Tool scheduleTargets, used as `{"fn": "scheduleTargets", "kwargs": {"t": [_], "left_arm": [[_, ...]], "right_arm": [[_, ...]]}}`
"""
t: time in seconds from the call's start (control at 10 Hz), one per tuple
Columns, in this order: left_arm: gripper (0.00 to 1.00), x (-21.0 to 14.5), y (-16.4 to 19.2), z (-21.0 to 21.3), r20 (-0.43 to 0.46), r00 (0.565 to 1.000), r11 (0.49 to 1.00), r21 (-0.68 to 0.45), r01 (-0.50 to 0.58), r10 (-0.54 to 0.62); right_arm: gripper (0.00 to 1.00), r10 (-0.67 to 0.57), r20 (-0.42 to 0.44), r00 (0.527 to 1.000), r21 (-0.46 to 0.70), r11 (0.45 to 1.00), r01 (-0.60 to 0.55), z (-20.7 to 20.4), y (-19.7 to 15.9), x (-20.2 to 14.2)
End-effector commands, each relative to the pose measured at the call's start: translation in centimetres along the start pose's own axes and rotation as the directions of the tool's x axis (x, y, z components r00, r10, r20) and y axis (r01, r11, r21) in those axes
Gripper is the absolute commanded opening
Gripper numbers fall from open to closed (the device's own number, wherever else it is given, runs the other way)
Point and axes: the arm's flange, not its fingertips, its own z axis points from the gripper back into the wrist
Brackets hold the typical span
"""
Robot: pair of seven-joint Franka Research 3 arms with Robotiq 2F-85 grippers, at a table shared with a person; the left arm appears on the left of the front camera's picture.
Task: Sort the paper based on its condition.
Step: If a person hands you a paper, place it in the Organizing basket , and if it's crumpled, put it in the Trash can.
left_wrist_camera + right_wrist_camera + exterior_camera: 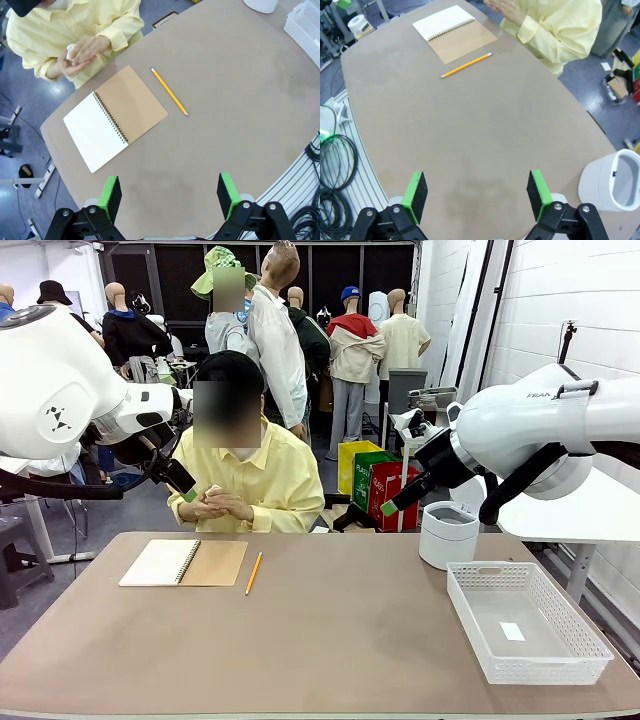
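A person sits at the far side and holds a small white wad (70, 50), seemingly crumpled paper, between both hands (221, 504). My left gripper (170, 197) hangs high above the table's near left part, open, with nothing between its green pads. In the front view the left gripper (178, 483) is raised in front of the person's shoulder. My right gripper (477, 195) is open and empty too, held above the table; the front view has the right gripper (395, 503) raised near the white bin.
An open spiral notebook (184, 562) with a brown cover lies at the far left, a yellow pencil (254, 572) beside it. A white round bin (447, 535) and a white mesh basket (465, 625) holding a small white slip (512, 631) stand at the right.
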Motion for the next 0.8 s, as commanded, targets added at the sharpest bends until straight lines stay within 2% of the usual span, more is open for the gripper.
{"fn": "scheduleTargets", "kwargs": {"t": [0.0,0.7], "left_arm": [[1.0,-0.02,0.06,0.0,-0.003,1.0,1.0,0.004,-0.005,0.005],[1.0,-0.02,0.06,0.0,-0.003,1.0,1.0,0.004,-0.005,0.005]], "right_arm": [[1.0,0.001,0.001,1.0,0.013,1.0,-0.001,-0.02,-0.06,-0.09],[1.0,0.001,0.001,1.0,0.013,1.0,-0.001,-0.02,-0.06,-0.09]]}}
